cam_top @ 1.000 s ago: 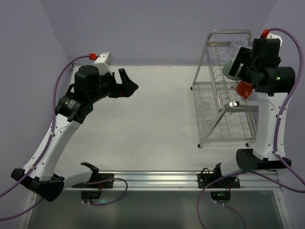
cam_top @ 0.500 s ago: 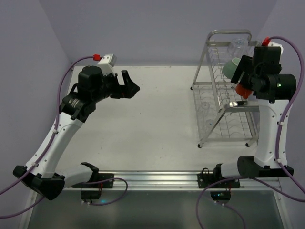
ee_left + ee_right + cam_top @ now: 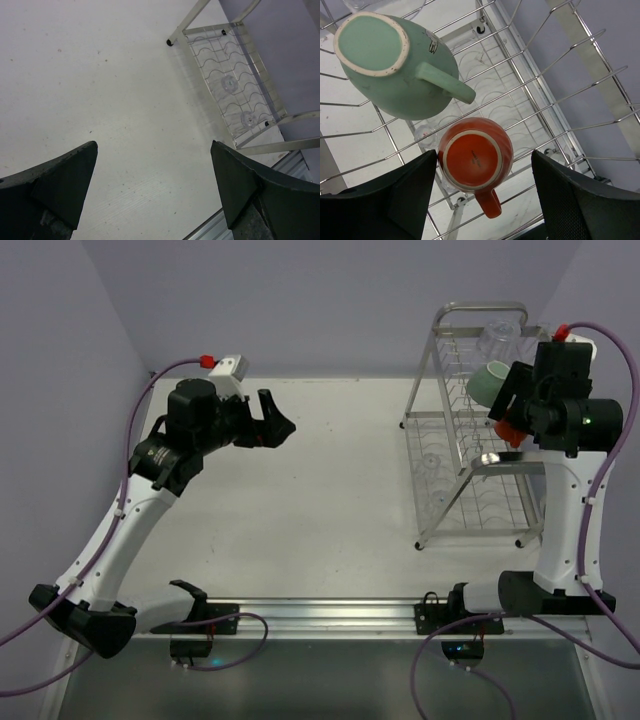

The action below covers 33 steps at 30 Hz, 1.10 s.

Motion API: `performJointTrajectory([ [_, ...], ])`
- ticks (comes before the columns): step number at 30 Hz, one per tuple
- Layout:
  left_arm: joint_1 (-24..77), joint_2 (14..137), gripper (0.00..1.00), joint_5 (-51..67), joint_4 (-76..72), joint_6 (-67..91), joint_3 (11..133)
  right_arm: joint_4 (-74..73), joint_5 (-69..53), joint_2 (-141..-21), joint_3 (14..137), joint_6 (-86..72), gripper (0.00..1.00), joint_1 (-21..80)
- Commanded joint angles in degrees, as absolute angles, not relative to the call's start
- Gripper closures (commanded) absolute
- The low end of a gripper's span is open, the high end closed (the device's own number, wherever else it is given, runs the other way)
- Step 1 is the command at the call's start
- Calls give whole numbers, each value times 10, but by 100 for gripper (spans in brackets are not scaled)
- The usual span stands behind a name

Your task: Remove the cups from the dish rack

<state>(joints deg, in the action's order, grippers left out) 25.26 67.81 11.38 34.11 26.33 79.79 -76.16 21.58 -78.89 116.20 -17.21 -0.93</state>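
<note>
The silver wire dish rack (image 3: 450, 455) stands at the far right of the table. On its upper tier are an upside-down mint-green mug (image 3: 395, 65), an upside-down orange-red mug (image 3: 476, 157) and a clear glass tumbler (image 3: 497, 340). My right gripper (image 3: 485, 172) is open, its fingers either side of the orange-red mug and just above it, handle pointing toward the camera. In the top view the mint-green mug (image 3: 486, 382) shows beside the right wrist. My left gripper (image 3: 275, 420) is open and empty over the table's left part; its wrist view shows the rack's lower tier (image 3: 235, 85).
Purple walls close the back and both sides. A metal rail (image 3: 330, 615) runs along the table's near edge by the arm bases. The right arm's cable (image 3: 615, 350) loops beside the rack.
My right gripper has come down slightly, with the mint-green mug and tumbler still visible in the top view. My left arm has shifted slightly.
</note>
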Motion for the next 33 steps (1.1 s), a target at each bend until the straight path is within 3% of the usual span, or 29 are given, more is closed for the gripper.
performJointTrajectory([
  [1,256,681,0,126,320,245,795,-751,211,-787,1162,-161,22,-16],
  [23,256,686,0,135,305,240,777,-749,183,-795,1146,-157,24,-17],
  [33,256,690,0,136,303,236,772,-750,178,-808,1152,-160,44,-17],
])
